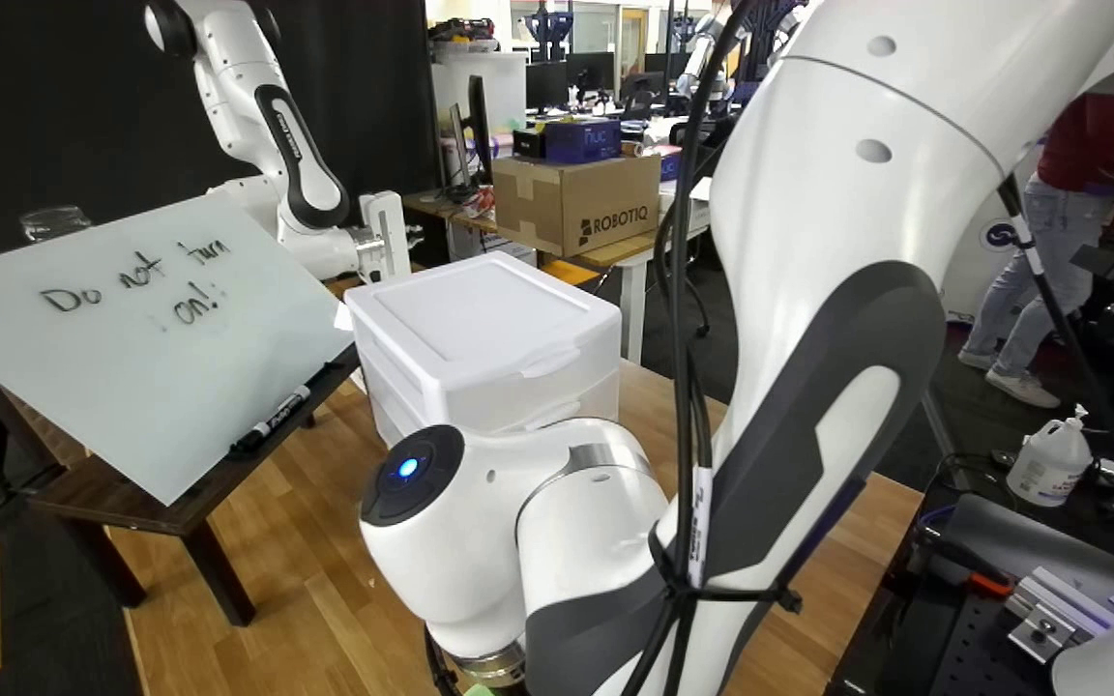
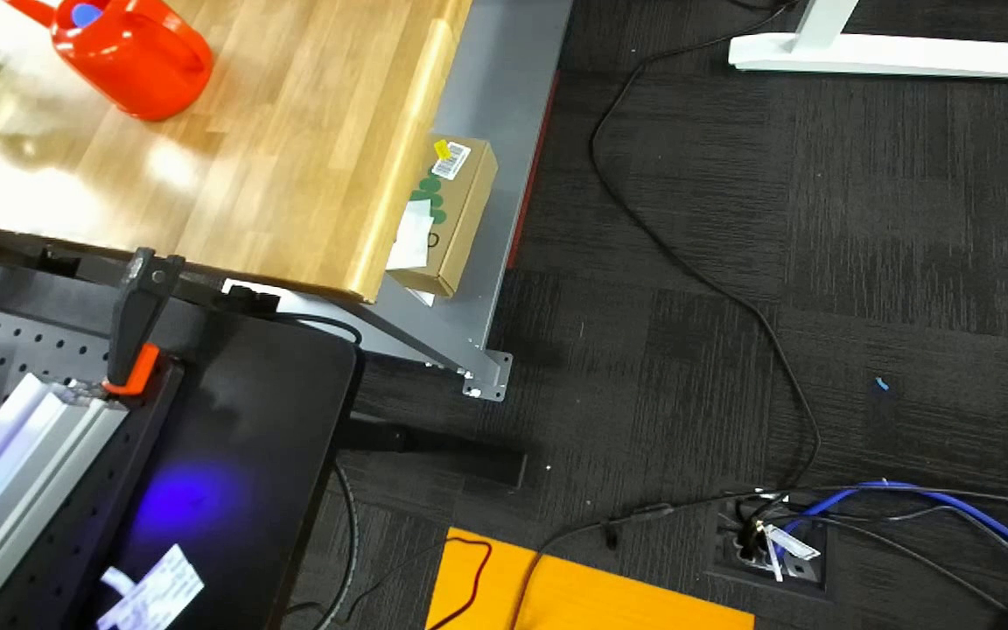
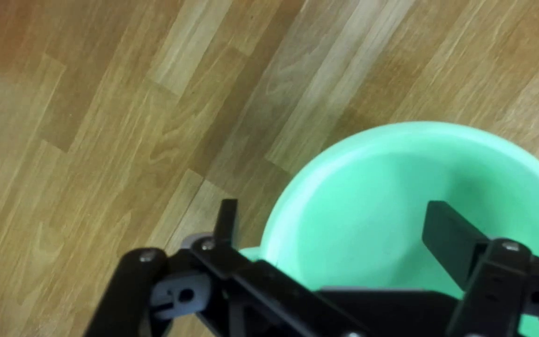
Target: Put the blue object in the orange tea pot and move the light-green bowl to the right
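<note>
1. Hanging at the light-green bowl [image 3: 382, 210], the gripper [image 3: 335, 224] has its two fingers [image 3: 226, 222] spread well apart, and the bowl's rim runs through the gap.
2. In the wrist view, the finger at the left is outside the rim; the other is over the bowl's hollow. Whether either touches the bowl, I cannot tell.
3. The bowl sits upright on the wooden table [image 3: 110, 164], partly hidden behind the gripper. A small green tab [image 3: 250, 253] sticks out at its side, just beside the outer finger.
4. In an exterior view, the orange teapot [image 2: 136, 66] stands on the table, partly cut off by the top border. A blue piece [image 2: 86, 15] shows in its mouth; how deep it sits is unclear. The bowl's edge peeks in at the left border, apart from the teapot.
5. In an exterior view, the arm [image 1: 808, 416] bends down over the table, and white drawers [image 1: 484, 319] stand behind its wrist.
6. Near the drawers, a whiteboard [image 1: 131, 358] reading "Do not turn on!" leans on a dark stand [image 1: 112, 498], a marker [image 1: 284, 411] along its lower edge.
7. Behind are a second robot arm [image 1: 238, 87] and a cardboard box [image 1: 576, 203] marked ROBOTIQ; a person [image 1: 1055, 242] in jeans stands at the right.
</note>
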Robot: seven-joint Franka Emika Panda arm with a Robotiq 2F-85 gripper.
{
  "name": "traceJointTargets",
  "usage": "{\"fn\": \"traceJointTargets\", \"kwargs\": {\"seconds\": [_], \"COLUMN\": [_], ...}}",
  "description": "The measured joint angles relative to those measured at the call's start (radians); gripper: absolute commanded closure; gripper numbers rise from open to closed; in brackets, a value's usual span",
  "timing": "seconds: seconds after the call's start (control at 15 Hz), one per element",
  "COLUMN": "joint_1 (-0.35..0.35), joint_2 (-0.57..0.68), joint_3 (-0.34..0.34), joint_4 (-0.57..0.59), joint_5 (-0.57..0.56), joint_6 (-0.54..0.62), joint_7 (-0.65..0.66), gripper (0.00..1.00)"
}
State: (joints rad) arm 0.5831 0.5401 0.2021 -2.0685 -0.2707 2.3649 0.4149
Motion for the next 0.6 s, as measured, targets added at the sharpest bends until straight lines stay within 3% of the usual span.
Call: {"fn": "traceJointTargets", "kwargs": {"seconds": [0.13, 0.2, 0.33, 0.6], "joint_1": [0.005, 0.006, 0.007, 0.007], "joint_2": [-0.002, -0.002, -0.002, -0.003], "joint_3": [-0.001, -0.001, -0.002, -0.006], "joint_4": [-0.024, -0.038, -0.063, -0.079], "joint_5": [0.001, 0.001, 0.003, 0.003], "joint_6": [0.005, 0.012, 0.031, 0.053], "joint_7": [0.049, 0.066, 0.081, 0.083], "gripper": [0.05, 0.22, 0.30, 0.58]}}
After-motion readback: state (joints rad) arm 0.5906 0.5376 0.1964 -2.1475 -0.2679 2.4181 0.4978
